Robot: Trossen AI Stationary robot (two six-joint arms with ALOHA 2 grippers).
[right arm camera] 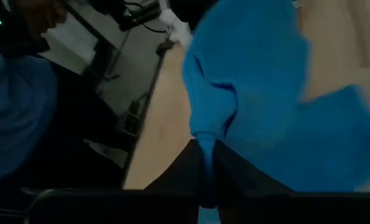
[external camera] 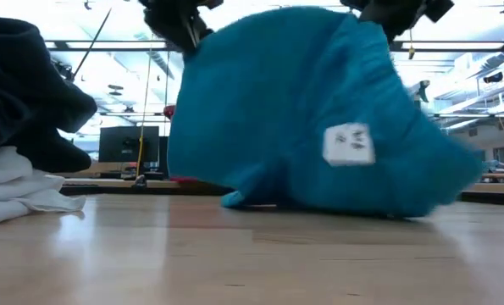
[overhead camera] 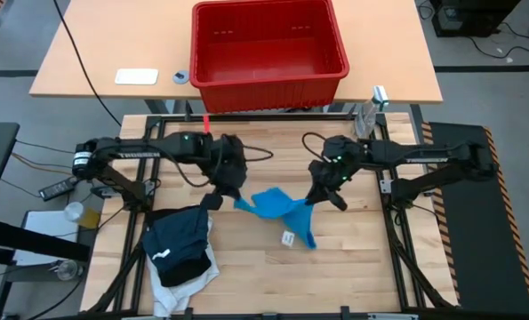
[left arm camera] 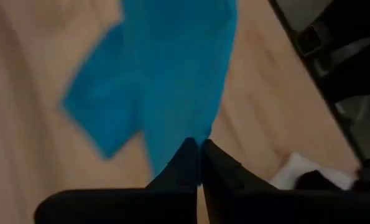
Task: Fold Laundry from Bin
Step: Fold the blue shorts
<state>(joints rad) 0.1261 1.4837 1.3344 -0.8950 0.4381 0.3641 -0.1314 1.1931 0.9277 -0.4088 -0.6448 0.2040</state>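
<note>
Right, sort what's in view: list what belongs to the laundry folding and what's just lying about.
Job:
- bright blue cloth garment, pinched by left gripper and right gripper
- pile of black, navy and white garments
- large red plastic bin

Lying about:
- flat white rectangular object
- small grey round object

The bright blue garment [overhead camera: 277, 212] hangs stretched above the table; dark and white laundry [overhead camera: 180, 253] lies heaped; the red bin [overhead camera: 268, 44] stands upright.
</note>
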